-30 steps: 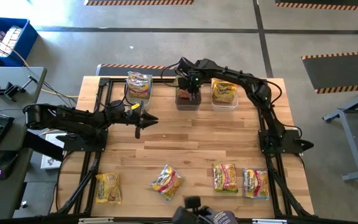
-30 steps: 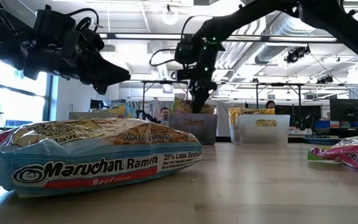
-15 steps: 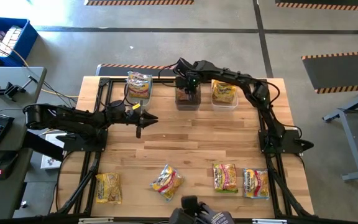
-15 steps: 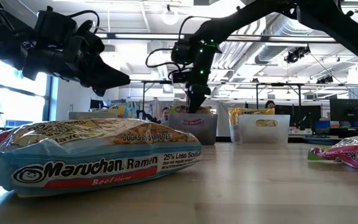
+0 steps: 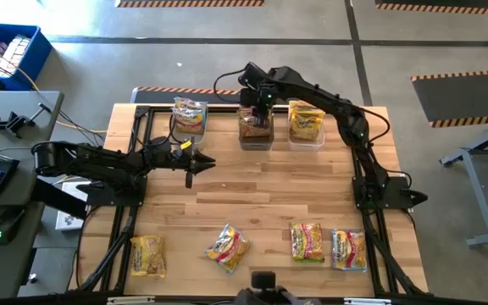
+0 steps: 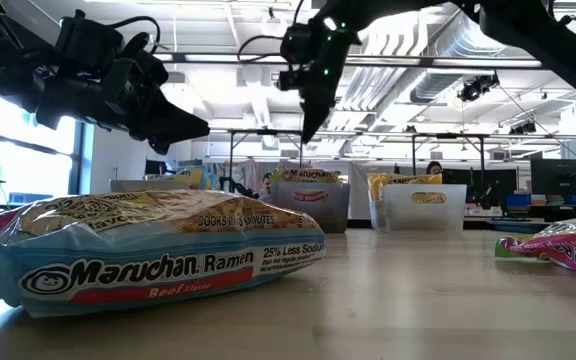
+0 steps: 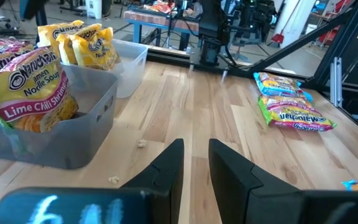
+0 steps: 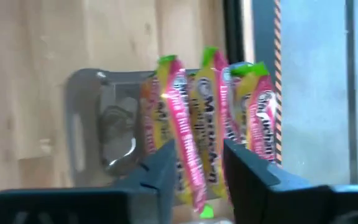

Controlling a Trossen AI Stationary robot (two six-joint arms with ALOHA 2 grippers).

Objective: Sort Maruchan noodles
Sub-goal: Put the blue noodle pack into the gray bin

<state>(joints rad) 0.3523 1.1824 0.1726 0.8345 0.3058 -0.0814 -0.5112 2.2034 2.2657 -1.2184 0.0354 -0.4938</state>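
Note:
My right gripper (image 5: pixel 257 100) hangs open above the middle tub (image 5: pixel 255 135) at the far edge, well clear of it in the low view (image 6: pixel 306 125). That tub holds pink-and-green Maruchan packets (image 8: pixel 194 124) standing on edge. The left tub (image 5: pixel 190 119) and the right tub (image 5: pixel 306 127) hold more packets. Several loose packets lie flat near the front edge: a yellow one (image 5: pixel 147 255), a tilted one (image 5: pixel 227 247), a pink-green one and a blue one. My left gripper (image 7: pixel 196 165) hovers at the table's left, its fingers a little apart with nothing between them.
A blue-ended Maruchan packet (image 6: pixel 148 255) lies close before the low camera. Bare wood lies between the tubs and the front row of packets. Black frame rails (image 5: pixel 138 135) run along the table's sides. A crumb (image 7: pixel 142 143) lies beside the middle tub.
My right gripper, which stood shut down in the middle tub, has opened and risen straight up clear of it. A packet now stands in that tub, its top showing above the rim in the low view.

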